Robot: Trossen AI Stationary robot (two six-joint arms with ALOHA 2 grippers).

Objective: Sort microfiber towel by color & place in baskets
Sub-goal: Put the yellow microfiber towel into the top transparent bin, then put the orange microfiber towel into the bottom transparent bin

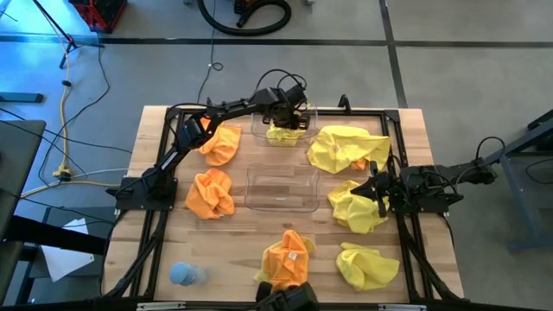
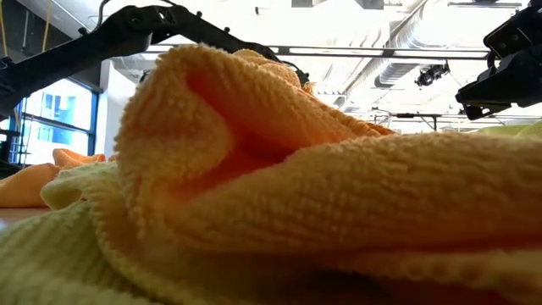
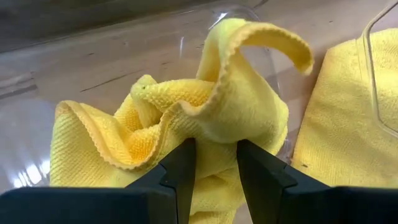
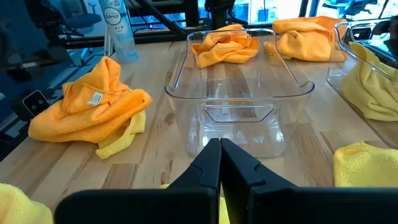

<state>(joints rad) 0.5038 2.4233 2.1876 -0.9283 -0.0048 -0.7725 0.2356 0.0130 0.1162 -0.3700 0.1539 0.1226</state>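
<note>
While the left gripper (image 3: 211, 171) is part open at a yellow towel (image 3: 205, 112) inside the far basket (image 1: 285, 121), the near basket (image 1: 281, 190) sits empty and six towel heaps lie loose on the wooden table (image 1: 242, 255). The right gripper (image 4: 219, 163) waits, pressed together, beside it. Cables cross the grey floor (image 1: 484, 78).

The wooden counter (image 1: 238, 177) carries two clear baskets: one (image 1: 281, 189) at its middle, another (image 1: 259, 128) at the far edge. Orange towels (image 1: 211, 192) lie toward its left and near edge, yellow towels (image 1: 347, 147) toward its right. A pale blue lump (image 1: 185, 275) sits at the near left corner.
</note>
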